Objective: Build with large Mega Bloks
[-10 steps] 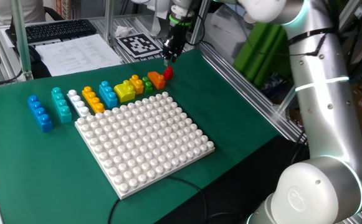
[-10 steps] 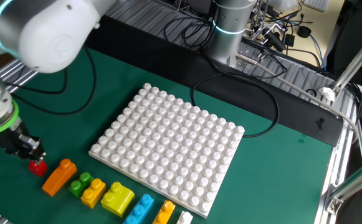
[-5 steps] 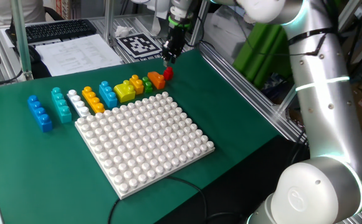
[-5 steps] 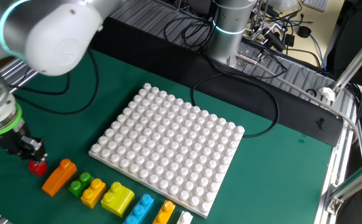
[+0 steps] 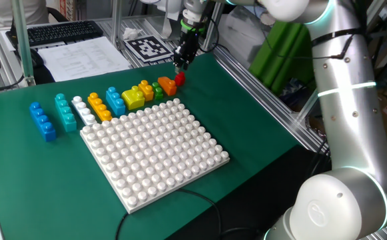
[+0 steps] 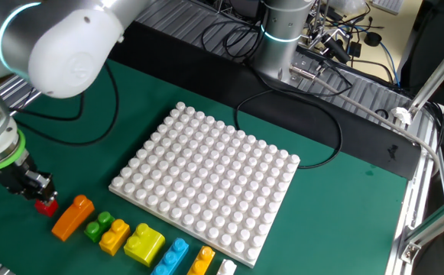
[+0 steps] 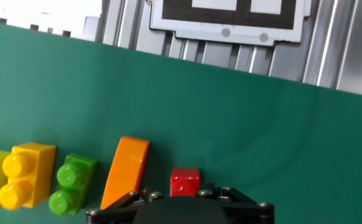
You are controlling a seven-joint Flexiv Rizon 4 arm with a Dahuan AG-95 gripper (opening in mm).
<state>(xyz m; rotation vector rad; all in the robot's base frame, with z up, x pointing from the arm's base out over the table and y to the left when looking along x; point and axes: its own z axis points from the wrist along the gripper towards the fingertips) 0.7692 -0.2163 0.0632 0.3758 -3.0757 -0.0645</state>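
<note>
The Mega Bloks lie in a row on the green mat along the far edge of the white baseplate (image 5: 154, 149). The row runs blue (image 5: 42, 121), teal (image 5: 64, 111), white (image 5: 83, 110), orange (image 5: 99, 107), blue (image 5: 115, 101), yellow (image 5: 132, 98), a short orange-yellow brick, green (image 5: 157, 90), an orange slope (image 5: 167, 85), then a small red brick (image 5: 180, 79). My gripper (image 5: 180, 64) hangs just above the red brick (image 6: 46, 205), and its jaws look open and empty in the other fixed view (image 6: 32, 186). In the hand view the red brick (image 7: 185, 182) sits right in front of the gripper body. The fingertips are hidden there.
A printed marker board (image 5: 146, 47) and papers (image 5: 80, 57) lie behind the mat. A metal rail (image 5: 260, 80) runs along the mat's right edge. A black cable (image 6: 313, 130) crosses the mat near the arm's base.
The gripper has shifted very slightly above the red brick while the arm leaned over. No brick has moved.
</note>
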